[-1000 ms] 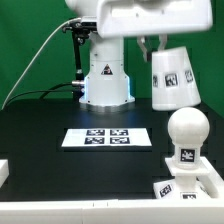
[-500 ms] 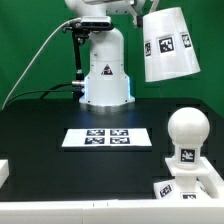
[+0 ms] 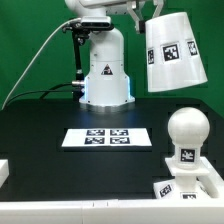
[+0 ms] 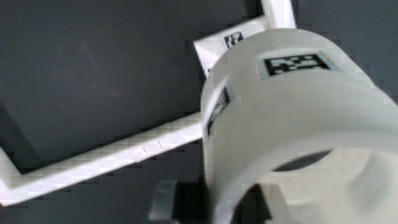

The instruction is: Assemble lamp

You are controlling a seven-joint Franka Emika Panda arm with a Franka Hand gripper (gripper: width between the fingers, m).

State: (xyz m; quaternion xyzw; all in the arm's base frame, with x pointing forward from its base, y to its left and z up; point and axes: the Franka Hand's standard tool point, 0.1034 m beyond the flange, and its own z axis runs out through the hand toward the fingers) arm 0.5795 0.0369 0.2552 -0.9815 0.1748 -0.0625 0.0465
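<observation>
My gripper (image 3: pixel 149 12) is shut on the white cone-shaped lamp shade (image 3: pixel 175 52) and holds it tilted high in the air at the exterior view's upper right. The shade carries a square tag. Below it, at the lower right, the round-headed bulb (image 3: pixel 187 133) stands upright on the flat square base (image 3: pixel 192 186). In the wrist view the shade (image 4: pixel 294 110) fills much of the right half of the picture, and two dark fingers show on either side of its wall near my gripper (image 4: pixel 240 205).
The marker board (image 3: pixel 108 138) lies flat on the black table in the middle. The arm's white pedestal (image 3: pixel 105 75) stands behind it with a cable. A white piece (image 3: pixel 4 172) shows at the left edge. A white frame (image 4: pixel 107 160) lies on the table below the shade.
The shade has gone up from beside the pedestal to high in the air. Over the last half second it shifted a little to the exterior view's right.
</observation>
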